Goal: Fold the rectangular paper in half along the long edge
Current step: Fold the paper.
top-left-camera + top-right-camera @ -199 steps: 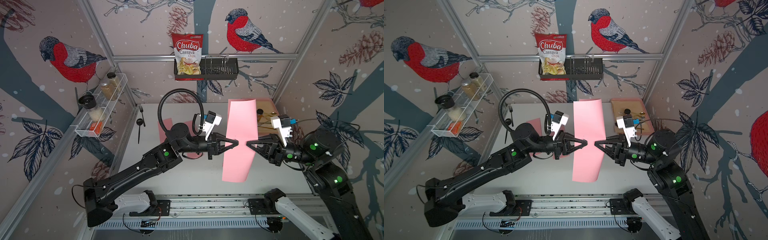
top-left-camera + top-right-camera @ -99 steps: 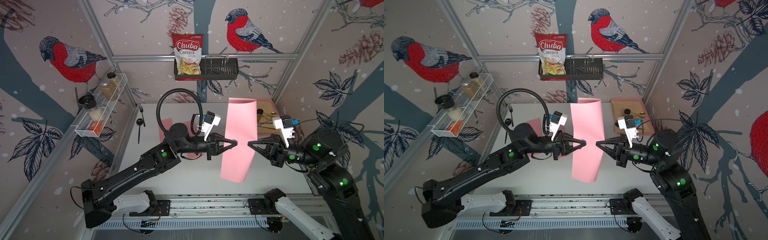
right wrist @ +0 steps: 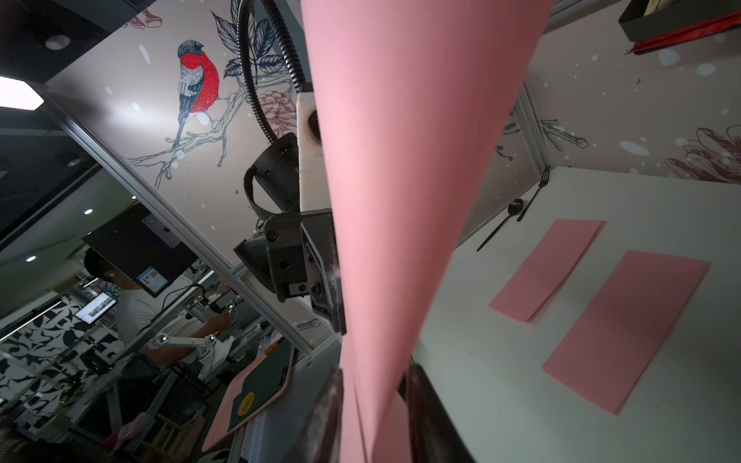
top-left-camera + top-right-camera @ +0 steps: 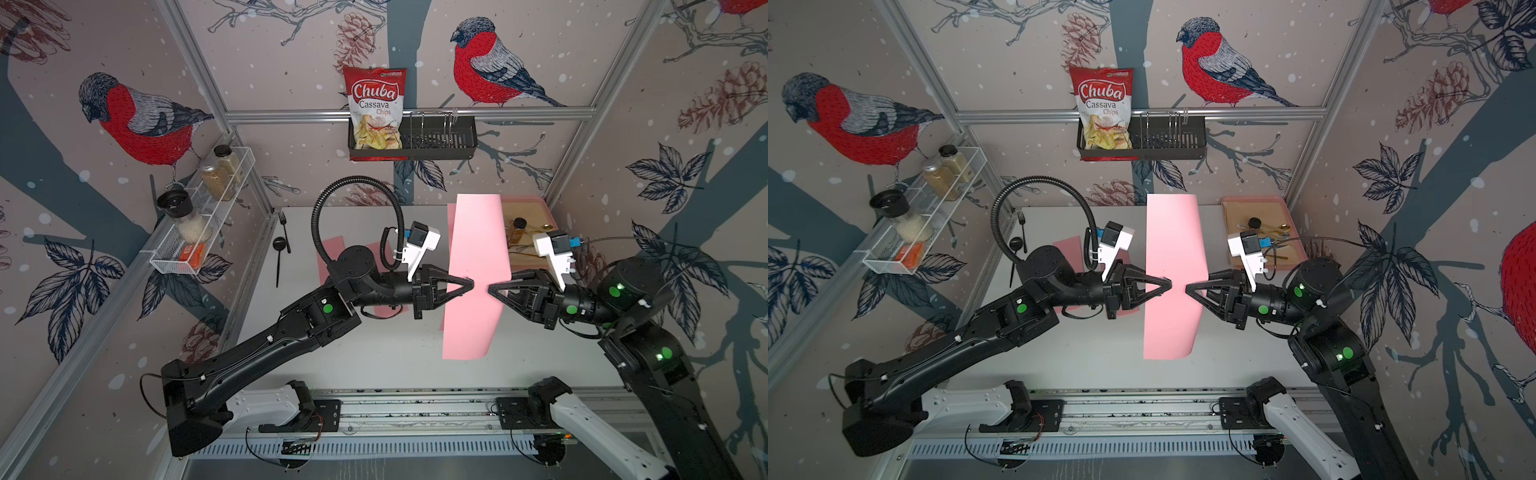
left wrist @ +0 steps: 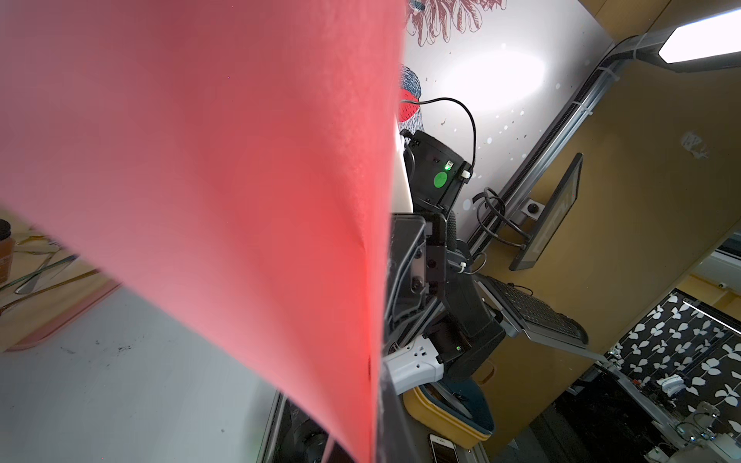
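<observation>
The pink rectangular paper [image 4: 473,249] [image 4: 1173,249] hangs above the table as a long, narrow doubled strip between the two arms. My left gripper [image 4: 471,283] [image 4: 1169,284] is shut on its left side at mid-length. In the left wrist view the paper [image 5: 220,180] fills much of the left half of the picture and hides the left gripper's [image 5: 377,421] jaws. My right gripper [image 4: 490,289] [image 4: 1187,288] meets the paper from the right. In the right wrist view its fingers [image 3: 328,401] stand slightly apart, and two layers of paper [image 3: 401,160] pass loosely between them.
Two more pink sheets [image 3: 625,328] [image 3: 545,268] lie flat on the white table under the left arm. A tray [image 4: 1233,208] with a small bottle and cutlery sits at the back right. A black spoon and fork [image 4: 280,249] lie at the back left by the wire shelf [image 4: 199,232].
The right gripper's jaws have parted a little around the paper. The left gripper stays shut on it. Both arms and the sheet have barely moved.
</observation>
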You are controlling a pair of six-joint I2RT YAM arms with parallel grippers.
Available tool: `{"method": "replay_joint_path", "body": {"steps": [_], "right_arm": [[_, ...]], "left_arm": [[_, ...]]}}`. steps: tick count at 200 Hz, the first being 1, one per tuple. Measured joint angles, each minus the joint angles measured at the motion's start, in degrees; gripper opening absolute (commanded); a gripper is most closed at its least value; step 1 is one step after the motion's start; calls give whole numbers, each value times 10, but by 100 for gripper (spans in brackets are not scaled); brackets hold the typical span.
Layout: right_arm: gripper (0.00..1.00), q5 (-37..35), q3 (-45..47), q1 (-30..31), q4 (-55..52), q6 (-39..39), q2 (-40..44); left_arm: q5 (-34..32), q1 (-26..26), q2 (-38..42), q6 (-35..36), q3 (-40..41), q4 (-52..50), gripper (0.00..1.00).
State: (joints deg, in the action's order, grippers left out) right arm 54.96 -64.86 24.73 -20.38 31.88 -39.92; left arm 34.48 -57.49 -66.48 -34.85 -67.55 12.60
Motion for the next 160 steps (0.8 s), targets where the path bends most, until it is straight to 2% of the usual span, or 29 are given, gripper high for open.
{"method": "replay_joint_path", "body": {"steps": [29,57,69,86,160], "right_arm": [[0,10,9,0,31,13,0],[0,14,10,0,41,19,0],[0,14,10,0,42,25,0],[0,14,10,0,42,25,-1],[0,22,23,1,56,25,-5]], "left_arm": [[-1,0,-2,0,0,0,0],[-2,0,-3,0,0,4,0],[-2,0,-4,0,-1,4,12],[-1,0,-7,-2,-2,4,20],[2,0,-16,-9,-6,4,25]]}}
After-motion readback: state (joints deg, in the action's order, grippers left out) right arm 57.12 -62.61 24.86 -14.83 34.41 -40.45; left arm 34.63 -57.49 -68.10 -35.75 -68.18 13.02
